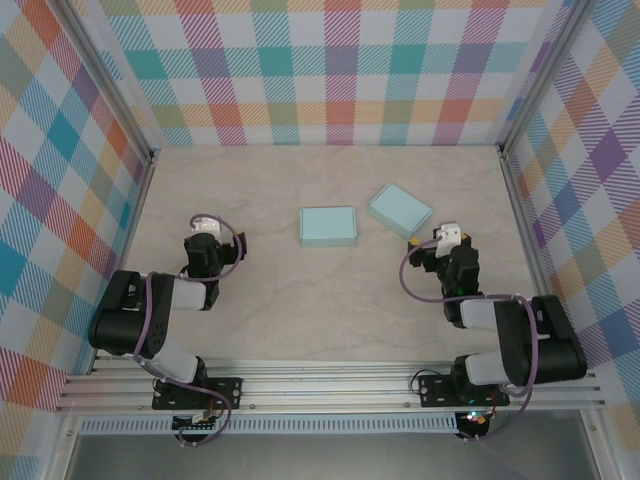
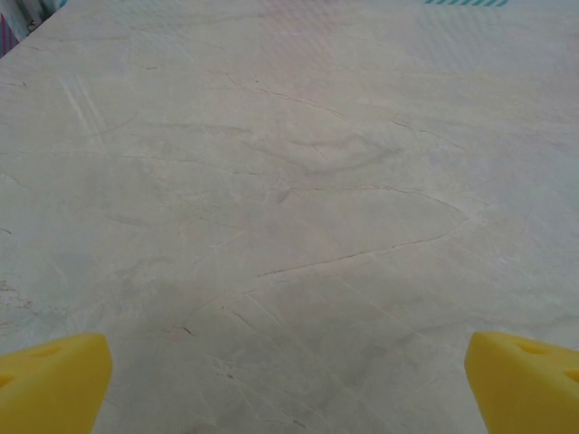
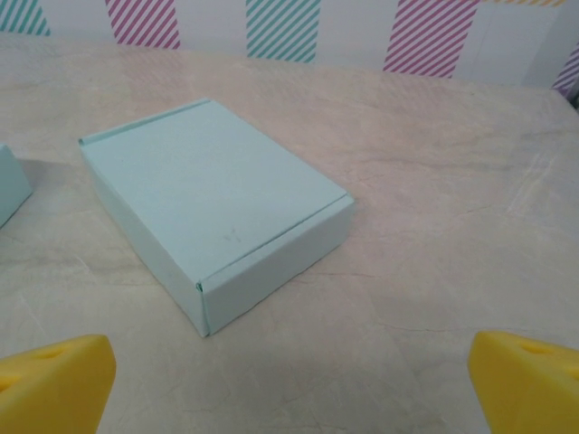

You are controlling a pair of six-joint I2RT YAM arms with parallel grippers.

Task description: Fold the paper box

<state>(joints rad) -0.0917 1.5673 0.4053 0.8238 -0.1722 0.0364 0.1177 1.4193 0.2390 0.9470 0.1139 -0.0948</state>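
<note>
Two pale mint paper boxes lie shut on the marble table. One paper box (image 1: 329, 226) rests at the centre; the other paper box (image 1: 400, 210) (image 3: 213, 208) sits turned at an angle to its right. My right gripper (image 1: 447, 238) (image 3: 291, 384) stands open just in front of that angled box, its yellow fingertips (image 3: 54, 384) spread wide with only bare table between them. A corner of the centre box (image 3: 11, 185) peeks in at the left edge of the right wrist view. Over bare marble at the left, well away from both boxes, my left gripper (image 1: 206, 232) (image 2: 288, 384) is open.
Plaid-patterned walls (image 1: 320, 70) enclose the table on three sides. An aluminium rail (image 1: 330, 385) runs along the near edge and carries both arm bases. Open marble surface (image 1: 320, 310) lies between the two arms.
</note>
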